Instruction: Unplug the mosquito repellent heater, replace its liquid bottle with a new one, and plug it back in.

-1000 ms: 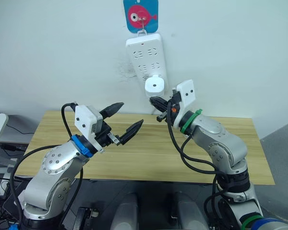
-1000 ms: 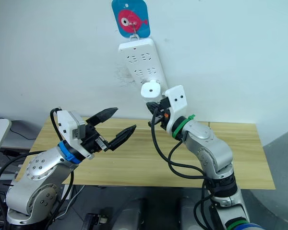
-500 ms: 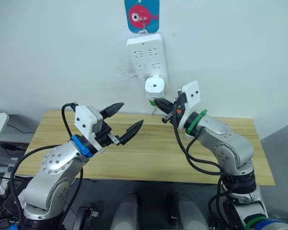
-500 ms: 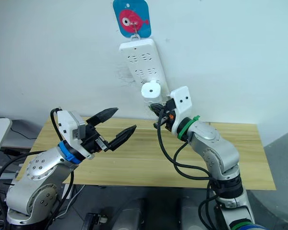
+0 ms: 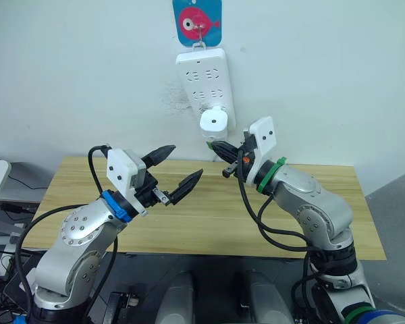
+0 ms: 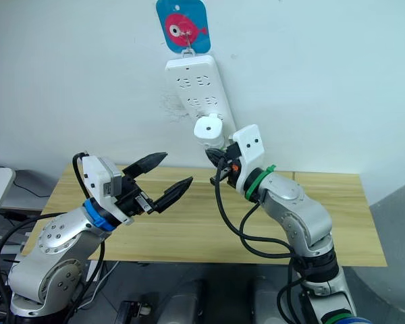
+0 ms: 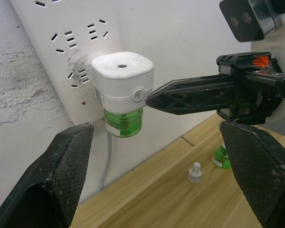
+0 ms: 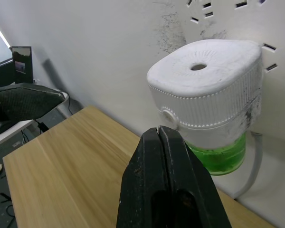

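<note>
Mosquito repellent heater (image 7: pixel 123 76): small white rounded unit, ribbed band around the upper body, round vent hole centred in the domed face, small round button on the side. Green liquid bottle (image 7: pixel 123 122) fitted under it, level partly visible through the clear plastic. Plugged into the lower end of the white power strip (image 5: pixel 204 81), which hangs tilted on the far wall from a hook under a blue fish sticker (image 5: pixel 197 21). Grey scuff marks on the strip beside the heater.

Right gripper (image 5: pixel 218 147): fingers pressed together with no gap, nothing between them, tips just beside the heater's side button, touching or nearly so; contact not certain.

Left gripper (image 5: pixel 179 169): fingers spread wide, empty, raised above the wooden table (image 5: pixel 202 216), well left of and nearer than the heater.

On the table below the strip, seen from the left wrist: small white cap (image 7: pixel 194 172) and, just to its right, a second green bottle (image 7: pixel 220 157), partly hidden behind a finger of the left gripper.

Change since half a second ago: right gripper shifted very slightly left, its tips still just beside the heater. Heater and strip swung slightly leftward. Left gripper unchanged in pose and spread.
</note>
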Tool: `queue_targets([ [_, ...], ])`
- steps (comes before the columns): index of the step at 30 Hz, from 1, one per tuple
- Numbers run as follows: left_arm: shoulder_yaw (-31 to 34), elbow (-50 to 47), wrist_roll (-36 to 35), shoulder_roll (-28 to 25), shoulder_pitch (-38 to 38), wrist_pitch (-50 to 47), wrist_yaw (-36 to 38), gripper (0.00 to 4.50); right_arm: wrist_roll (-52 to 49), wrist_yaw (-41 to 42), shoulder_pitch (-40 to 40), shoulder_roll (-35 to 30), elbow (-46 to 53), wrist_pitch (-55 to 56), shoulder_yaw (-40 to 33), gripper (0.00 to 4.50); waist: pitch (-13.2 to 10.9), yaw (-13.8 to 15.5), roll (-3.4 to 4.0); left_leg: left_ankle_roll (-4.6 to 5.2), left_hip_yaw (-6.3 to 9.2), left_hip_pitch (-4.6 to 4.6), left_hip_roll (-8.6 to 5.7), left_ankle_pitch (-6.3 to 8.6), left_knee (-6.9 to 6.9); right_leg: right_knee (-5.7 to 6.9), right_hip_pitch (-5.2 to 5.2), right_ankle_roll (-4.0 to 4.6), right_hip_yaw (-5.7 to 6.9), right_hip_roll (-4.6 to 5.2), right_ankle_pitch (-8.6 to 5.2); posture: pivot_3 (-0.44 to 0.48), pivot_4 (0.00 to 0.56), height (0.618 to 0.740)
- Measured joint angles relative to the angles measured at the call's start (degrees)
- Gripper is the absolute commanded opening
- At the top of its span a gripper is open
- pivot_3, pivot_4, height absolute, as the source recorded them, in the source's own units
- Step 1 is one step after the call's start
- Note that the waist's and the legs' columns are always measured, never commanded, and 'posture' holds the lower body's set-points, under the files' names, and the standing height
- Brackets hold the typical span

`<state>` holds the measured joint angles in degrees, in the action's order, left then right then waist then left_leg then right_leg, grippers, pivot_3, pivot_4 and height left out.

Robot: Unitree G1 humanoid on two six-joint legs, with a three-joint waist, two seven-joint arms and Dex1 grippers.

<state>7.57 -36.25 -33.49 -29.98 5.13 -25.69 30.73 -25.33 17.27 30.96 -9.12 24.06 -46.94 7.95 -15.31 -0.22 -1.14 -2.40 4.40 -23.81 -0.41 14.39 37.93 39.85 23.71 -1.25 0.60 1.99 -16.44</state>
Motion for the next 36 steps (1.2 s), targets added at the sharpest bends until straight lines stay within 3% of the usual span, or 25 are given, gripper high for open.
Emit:
queue_targets([
  [36,-0.7,-1.4,0.1,0.1,0.2,0.0,-0.1,4.5,0.8,-0.6,0.2,-0.1,-1.8,0.8,-1.9,0.01,0.0,0.1,0.0,0.0,0.01,0.0,-0.01,0.0,0.03,0.02,-0.02,0.01,0.0,0.0,0.01,0.067,0.252,0.74],
])
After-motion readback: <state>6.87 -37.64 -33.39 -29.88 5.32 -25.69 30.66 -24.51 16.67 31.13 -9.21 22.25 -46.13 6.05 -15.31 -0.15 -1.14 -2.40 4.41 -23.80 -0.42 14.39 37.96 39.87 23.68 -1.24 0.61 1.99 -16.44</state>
